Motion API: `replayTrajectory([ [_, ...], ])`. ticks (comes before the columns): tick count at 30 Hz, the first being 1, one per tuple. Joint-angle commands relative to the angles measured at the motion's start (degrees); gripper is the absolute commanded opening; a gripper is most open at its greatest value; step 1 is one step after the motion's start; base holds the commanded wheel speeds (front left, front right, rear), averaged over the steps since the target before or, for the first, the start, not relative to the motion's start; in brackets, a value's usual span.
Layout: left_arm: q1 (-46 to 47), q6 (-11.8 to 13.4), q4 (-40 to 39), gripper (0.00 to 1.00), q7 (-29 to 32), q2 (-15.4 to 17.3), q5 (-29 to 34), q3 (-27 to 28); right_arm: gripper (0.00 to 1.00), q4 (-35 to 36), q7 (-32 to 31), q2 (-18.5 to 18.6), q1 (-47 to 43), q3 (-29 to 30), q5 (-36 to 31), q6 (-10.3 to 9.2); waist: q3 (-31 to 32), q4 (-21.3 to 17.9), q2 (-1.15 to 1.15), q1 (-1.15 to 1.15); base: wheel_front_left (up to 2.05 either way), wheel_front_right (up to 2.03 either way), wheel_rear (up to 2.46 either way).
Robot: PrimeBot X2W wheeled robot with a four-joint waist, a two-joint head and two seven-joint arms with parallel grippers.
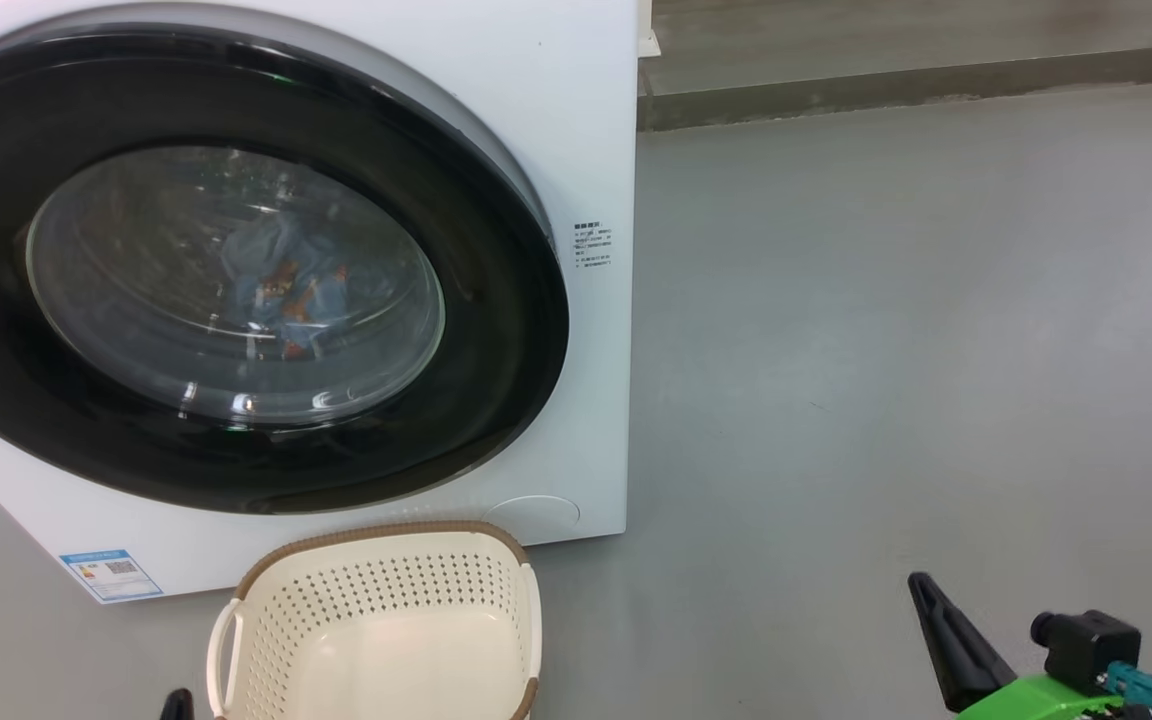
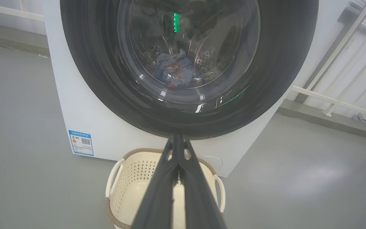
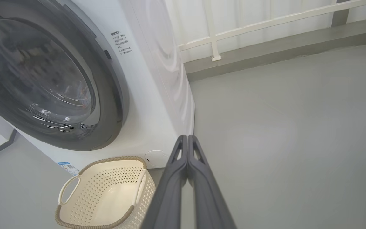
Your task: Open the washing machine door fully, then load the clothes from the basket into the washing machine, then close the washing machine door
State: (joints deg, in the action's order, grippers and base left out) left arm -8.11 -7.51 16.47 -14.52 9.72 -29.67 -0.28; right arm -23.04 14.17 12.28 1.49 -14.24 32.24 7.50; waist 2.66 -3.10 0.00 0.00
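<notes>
You are at the last step: the washing machine door (image 1: 501, 300) looks shut, the clothes (image 1: 286, 280) lie behind its glass, and the basket (image 1: 376, 533) stands empty in front. Your left pincer (image 2: 177, 140) and right pincer (image 3: 187, 139) are pressed together, holding nothing. Next, only confirm the latch.

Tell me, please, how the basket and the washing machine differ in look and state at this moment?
The basket is empty; the washing machine holds the clothes. The basket is open at the top; the washing machine is shut by its door. The basket is small, cream and perforated with a brown rim; the washing machine is far larger and white. Both stand on the grey floor.
</notes>
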Motion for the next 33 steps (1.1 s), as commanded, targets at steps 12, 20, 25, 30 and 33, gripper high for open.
replayTrajectory([
  [12, 1.9, 0.2, -1.2, 0.00, 2.3, 0.1, -6.7, 1.0, 0.00, 1.8, -2.1, -0.3, 1.7, 2.6, 6.6, 0.00, -0.3, 0.3, 0.00, 0.00, 0.00, 0.00, 0.00],
  [20, 2.8, 0.3, -1.5, 0.00, 3.6, -0.4, -10.8, 1.4, 0.00, 2.3, -3.4, -0.9, 1.9, 3.8, 10.5, 0.00, -0.4, 0.5, 0.00, 0.00, 0.00, 0.00, 0.00],
  [25, 3.4, 0.4, -1.6, 0.00, 4.5, -0.7, -13.3, 1.7, 0.00, 2.6, -4.2, -1.2, 2.1, 4.6, 12.9, 0.00, -0.5, 0.7, 0.00, 0.00, 0.00, 0.00, 0.00],
  [30, 3.9, 0.5, -1.7, 0.00, 5.3, -1.0, -15.8, 1.9, 0.00, 2.9, -5.0, -1.6, 2.3, 5.4, 15.3, 0.00, -0.6, 0.8, 0.00, 0.00, 0.00, 0.00, 0.00],
  [33, 4.2, 0.5, -1.8, 0.00, 5.6, -1.1, -16.8, 2.0, 0.00, 3.0, -5.3, -1.8, 2.3, 5.7, 16.3, 0.00, -0.7, 0.8, 0.00, 0.00, 0.00, 0.00, 0.00],
])
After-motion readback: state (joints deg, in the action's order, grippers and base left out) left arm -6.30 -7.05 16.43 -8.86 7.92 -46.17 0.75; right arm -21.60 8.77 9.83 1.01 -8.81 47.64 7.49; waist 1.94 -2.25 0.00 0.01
